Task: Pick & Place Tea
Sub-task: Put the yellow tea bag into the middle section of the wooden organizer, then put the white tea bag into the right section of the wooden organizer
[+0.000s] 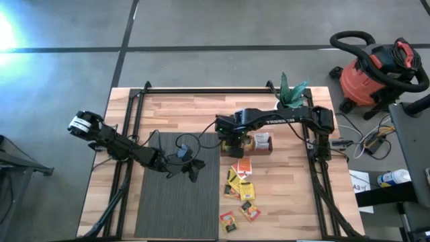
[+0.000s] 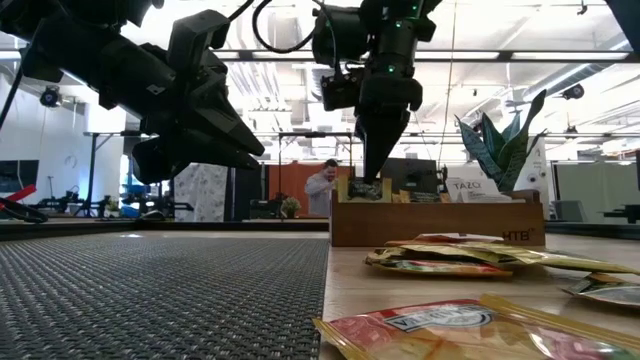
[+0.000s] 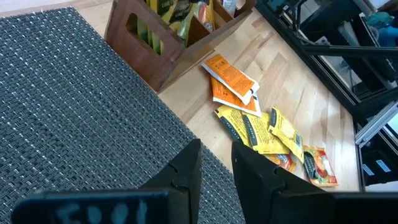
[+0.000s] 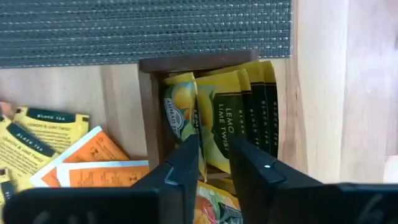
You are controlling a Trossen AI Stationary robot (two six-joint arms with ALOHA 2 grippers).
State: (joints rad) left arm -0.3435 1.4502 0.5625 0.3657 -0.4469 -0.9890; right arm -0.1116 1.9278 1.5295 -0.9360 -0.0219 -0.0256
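The brown wooden tray (image 1: 258, 143) stands on the table at mid-far, right of the mat; several yellow tea sachets (image 4: 249, 99) stand upright in one of its compartments. My right gripper (image 4: 214, 167) points down over that compartment, open, with one yellow sachet (image 4: 214, 127) standing below the gap between its fingers. Loose yellow and orange tea sachets (image 1: 239, 183) lie flat on the wood nearer the front; they also show as tea sachets (image 3: 249, 118) in the left wrist view. My left gripper (image 3: 216, 163) hovers open over the mat, with nothing between its fingers.
A dark woven mat (image 1: 178, 195) covers the table's left half. A potted plant (image 1: 292, 91) stands at the far edge behind the tray. A red shop vacuum (image 1: 373, 74) sits on the floor off the table's right. A person (image 2: 322, 190) stands far off in the room.
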